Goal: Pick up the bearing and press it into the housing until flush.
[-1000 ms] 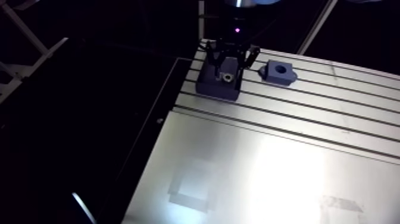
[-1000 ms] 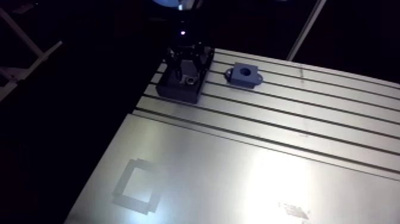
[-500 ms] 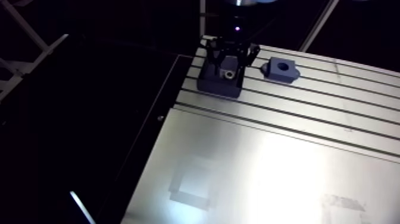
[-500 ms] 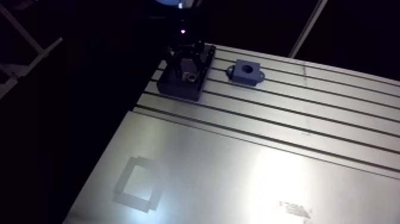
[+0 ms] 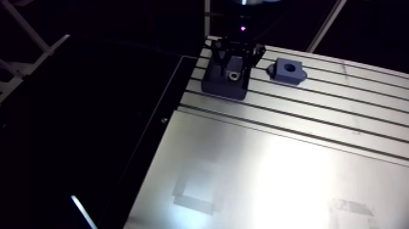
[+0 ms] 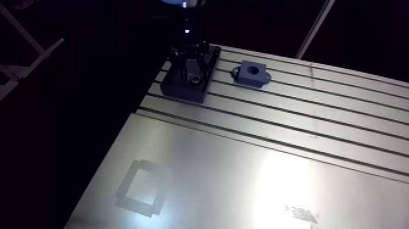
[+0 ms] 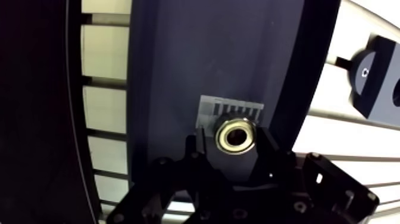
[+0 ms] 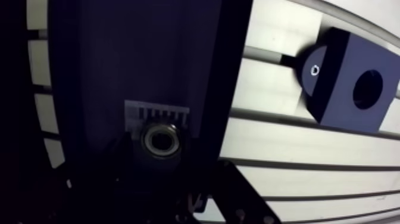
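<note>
The bearing, a small metal ring, lies flat on a dark tray, touching a pale ribbed patch. The gripper is low over it and released: one finger stands on each side of the ring, close beside it but not clamped on it. The tray sits at the far left corner of the slotted table. The dark blue housing rests near the tray along the far edge, apart from it, its round bore facing up.
</note>
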Motion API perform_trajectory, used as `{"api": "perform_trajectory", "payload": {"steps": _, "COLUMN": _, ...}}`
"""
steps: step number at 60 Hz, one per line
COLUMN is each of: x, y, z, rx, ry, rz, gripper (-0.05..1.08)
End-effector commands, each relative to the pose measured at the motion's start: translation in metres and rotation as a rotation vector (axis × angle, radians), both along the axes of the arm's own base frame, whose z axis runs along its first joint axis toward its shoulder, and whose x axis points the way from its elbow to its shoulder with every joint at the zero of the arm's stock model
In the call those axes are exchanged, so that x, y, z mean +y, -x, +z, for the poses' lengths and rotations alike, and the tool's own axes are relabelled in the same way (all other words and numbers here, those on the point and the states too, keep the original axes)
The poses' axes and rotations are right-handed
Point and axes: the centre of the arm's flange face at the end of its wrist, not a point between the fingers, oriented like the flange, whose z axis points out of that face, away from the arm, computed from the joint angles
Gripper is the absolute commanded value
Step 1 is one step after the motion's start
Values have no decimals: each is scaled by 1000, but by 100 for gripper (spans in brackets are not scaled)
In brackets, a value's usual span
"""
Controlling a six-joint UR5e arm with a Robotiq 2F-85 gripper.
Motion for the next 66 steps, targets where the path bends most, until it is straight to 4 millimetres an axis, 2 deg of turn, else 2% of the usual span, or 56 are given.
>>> {"api": "perform_trajectory", "payload": {"steps": 1, "x": 0, "y": 0, "z": -1, "rx": -3, "ry": -1, "rz": 0, "gripper": 45}}
{"api": "perform_trajectory", "payload": {"steps": 66, "x": 1, "y": 0, "z": 0, "rx": 1, "ry": -11, "rz": 1, "gripper": 50}}
